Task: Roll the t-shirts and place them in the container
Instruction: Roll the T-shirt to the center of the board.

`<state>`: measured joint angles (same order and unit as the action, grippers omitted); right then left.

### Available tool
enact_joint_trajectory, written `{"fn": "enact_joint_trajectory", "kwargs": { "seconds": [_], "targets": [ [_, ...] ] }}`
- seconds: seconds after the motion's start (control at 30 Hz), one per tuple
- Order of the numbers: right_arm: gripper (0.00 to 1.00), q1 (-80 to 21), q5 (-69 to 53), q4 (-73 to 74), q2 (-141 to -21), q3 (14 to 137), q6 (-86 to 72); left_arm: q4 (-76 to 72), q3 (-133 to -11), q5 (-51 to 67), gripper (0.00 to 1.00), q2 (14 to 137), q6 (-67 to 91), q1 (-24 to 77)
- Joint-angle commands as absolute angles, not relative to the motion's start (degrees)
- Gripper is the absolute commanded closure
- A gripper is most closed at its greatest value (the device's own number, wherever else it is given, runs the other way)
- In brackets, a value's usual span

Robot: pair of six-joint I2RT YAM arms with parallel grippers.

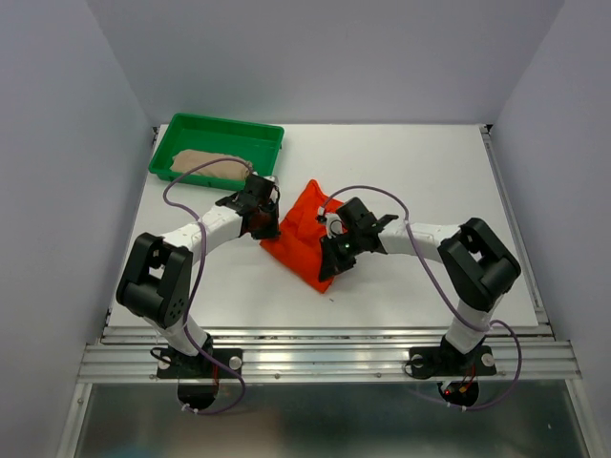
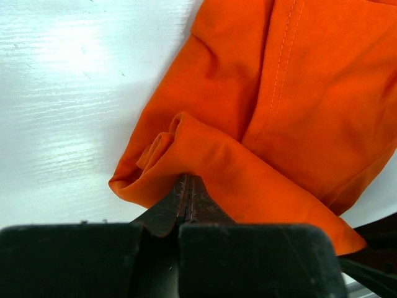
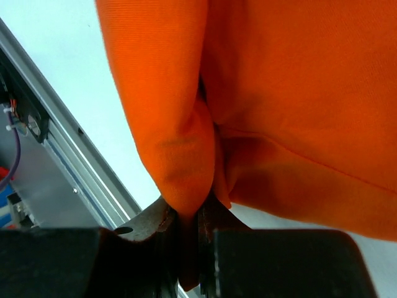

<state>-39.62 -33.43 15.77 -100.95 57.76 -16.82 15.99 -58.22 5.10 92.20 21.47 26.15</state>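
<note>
White tabletop (image 1: 430,172) sits between plain grey walls, with a metal rail (image 1: 334,348) running along its near edge. Of the 2 t-shirts, the orange-red t-shirt (image 1: 304,234) lies near the middle of the table, between my 2 arms, bunched into a rough diamond with 1 corner pointing at the rail. Its fabric is plain, soft and creased, and my left wrist view shows a double row of pale stitching (image 2: 282,56) running along a seam. My left gripper (image 2: 188,186) is at the shirt's left corner: the jaws are pressed fully together, pinching a rolled fold of the orange fabric at the tips. My right gripper (image 3: 197,214) is at the shirt's near right edge: the jaws are clamped on a thick fold that runs down between them. The beige t-shirt (image 1: 205,164) lies rolled up inside the green tray (image 1: 258,134) at the far left corner, apart from the orange-red one. Bare tabletop shows to the right of the orange-red t-shirt and beyond it; its near corner is close to the rail.
</note>
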Motion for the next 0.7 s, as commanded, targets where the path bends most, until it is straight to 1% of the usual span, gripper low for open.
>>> {"fn": "enact_joint_trajectory", "kwargs": {
  "seconds": [0.0,0.13,0.2,0.23,0.3,0.37,0.43,0.5,0.53,0.57,0.63,0.67],
  "targets": [
    [0.99,-38.50,-39.29,15.47,-103.09,59.33,-14.41,15.21,-58.89,4.66,1.00,92.55,20.48,25.75],
    [0.98,-37.97,-38.15,15.56,-104.06,59.41,-13.80,14.68,-58.53,5.01,1.00,94.30,20.92,25.84],
    [0.94,-37.97,-37.71,15.56,-104.15,59.50,-13.89,14.50,-58.54,5.27,1.00,95.01,20.92,25.84],
    [0.84,-37.97,-36.83,15.64,-103.63,59.59,-14.06,14.50,-58.62,4.84,1.00,95.18,21.09,25.84],
    [0.74,-37.97,-35.43,16.17,-102.84,59.68,-14.33,14.76,-58.71,4.40,1.00,95.10,21.09,25.75],
    [0.64,-37.97,-32.79,17.40,-100.73,59.59,-14.68,14.85,-58.71,4.04,1.00,95.01,21.09,25.75],
    [0.61,-37.97,-30.95,18.54,-98.89,59.50,-14.77,14.94,-58.71,3.96,1.00,94.83,21.18,25.84],
    [0.48,-37.97,-26.38,21.17,-96.87,59.77,-15.55,15.20,-58.88,4.13,1.00,94.48,21.36,25.84],
    [0.39,-37.97,-24.02,22.75,-94.25,59.77,-15.64,15.55,-59.15,4.57,1.00,94.05,21.27,25.84],
    [0.33,-37.97,-22.86,23.55,-92.83,59.85,-15.99,15.73,-59.24,5.44,1.00,92.82,21.10,25.93],
    [0.25,-37.97,-20.15,25.65,-88.71,60.12,-16.61,16.34,-59.94,5.28,1.00,90.28,21.09,26.19],
    [0.23,-37.97,-19.26,26.27,-87.46,60.38,-17.05,16.52,-60.12,5.19,1.00,89.57,21.18,26.28]
  ]
}}
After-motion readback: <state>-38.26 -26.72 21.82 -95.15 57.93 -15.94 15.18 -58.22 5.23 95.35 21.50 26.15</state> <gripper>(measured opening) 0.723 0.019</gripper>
